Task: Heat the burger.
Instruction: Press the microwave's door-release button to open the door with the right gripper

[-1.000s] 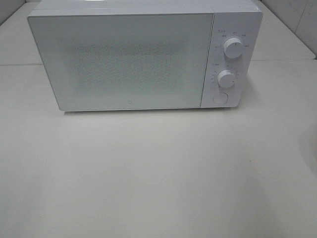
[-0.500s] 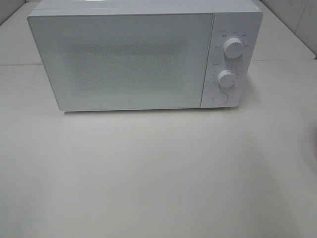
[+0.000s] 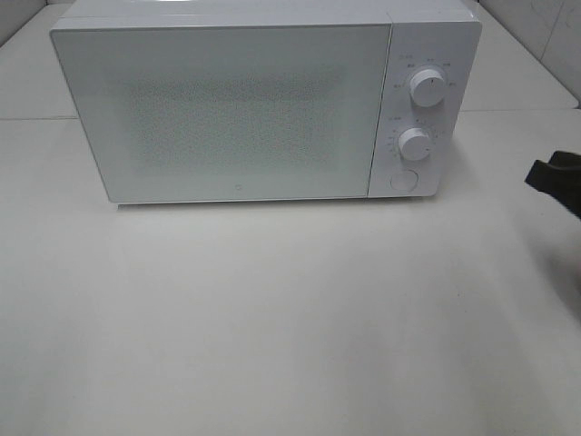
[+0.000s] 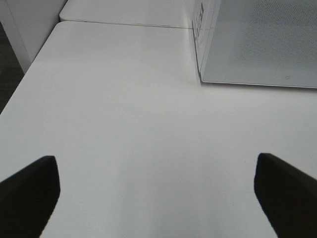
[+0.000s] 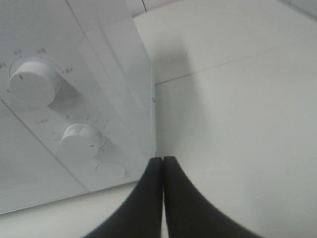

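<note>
Hovering by the microwave (image 3: 227, 109), the right pincer (image 5: 163, 159) is clenched empty; the left pincer (image 4: 154, 161) gapes wide.

The white table (image 3: 272, 327) before me bears a white microwave (image 3: 227, 109), standing toward its far side. Its door is shut and faces me.
</note>
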{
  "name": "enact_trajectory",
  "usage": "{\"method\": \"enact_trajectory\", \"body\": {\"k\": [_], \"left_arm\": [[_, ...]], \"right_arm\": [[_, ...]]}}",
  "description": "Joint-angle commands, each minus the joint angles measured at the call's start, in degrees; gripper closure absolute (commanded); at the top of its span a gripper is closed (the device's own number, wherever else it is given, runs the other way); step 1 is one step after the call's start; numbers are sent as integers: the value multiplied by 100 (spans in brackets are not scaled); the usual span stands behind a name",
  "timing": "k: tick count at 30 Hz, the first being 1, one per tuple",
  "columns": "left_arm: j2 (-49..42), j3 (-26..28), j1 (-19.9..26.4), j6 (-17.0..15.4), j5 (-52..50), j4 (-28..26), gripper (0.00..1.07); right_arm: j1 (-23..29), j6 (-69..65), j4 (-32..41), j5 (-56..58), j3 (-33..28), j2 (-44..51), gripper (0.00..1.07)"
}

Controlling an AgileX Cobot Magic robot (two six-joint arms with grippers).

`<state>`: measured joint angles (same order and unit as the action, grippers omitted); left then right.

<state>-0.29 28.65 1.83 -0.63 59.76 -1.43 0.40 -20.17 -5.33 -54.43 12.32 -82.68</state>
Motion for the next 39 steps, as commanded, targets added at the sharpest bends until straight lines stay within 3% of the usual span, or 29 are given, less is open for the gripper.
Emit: {"method": "enact_trajectory", "body": {"k": [1,14,18,39], "left_arm": [[-120,-11,17,-11,-46,-34,4],[-120,-11,17,-11,-46,-34,4],[-120,-11,17,-11,-46,-34,4],[-120,-11,17,-11,-46,-29,4]], "right_arm": [[510,-1123,155,-115,0,-367,107],[1450,-3690,751,-120,464,-1123,107],[1633,-4452,1409,-109,596,-1444,107],[1851,-5873,1822,-74,1960,-2951,107]]}}
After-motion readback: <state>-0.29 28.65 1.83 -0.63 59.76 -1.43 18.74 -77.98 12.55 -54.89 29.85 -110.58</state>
